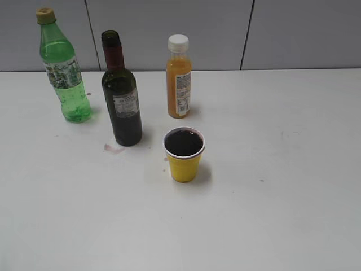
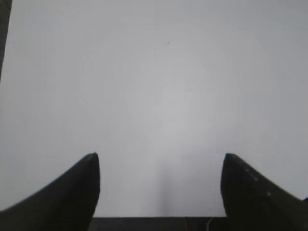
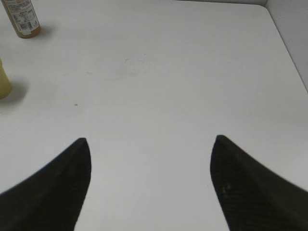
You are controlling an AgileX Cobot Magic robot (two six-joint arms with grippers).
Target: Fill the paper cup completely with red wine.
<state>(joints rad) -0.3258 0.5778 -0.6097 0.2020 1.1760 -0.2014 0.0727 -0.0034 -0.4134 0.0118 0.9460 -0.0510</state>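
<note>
The yellow paper cup (image 1: 184, 159) stands upright on the white table (image 1: 282, 186), holding dark red wine (image 1: 183, 143) close to its white rim. Its yellow edge also shows at the left border of the right wrist view (image 3: 4, 81). The dark wine bottle (image 1: 120, 96) with maroon neck foil and grey label stands upright and uncapped, just left of and behind the cup. Neither arm shows in the exterior view. My left gripper (image 2: 160, 158) is open and empty over bare table. My right gripper (image 3: 150, 141) is open and empty, right of the cup.
A green plastic bottle (image 1: 64, 70) stands at the back left. An orange juice bottle (image 1: 179, 79) stands behind the cup; its base shows in the right wrist view (image 3: 21, 19). A small reddish stain (image 1: 113, 148) marks the table by the wine bottle.
</note>
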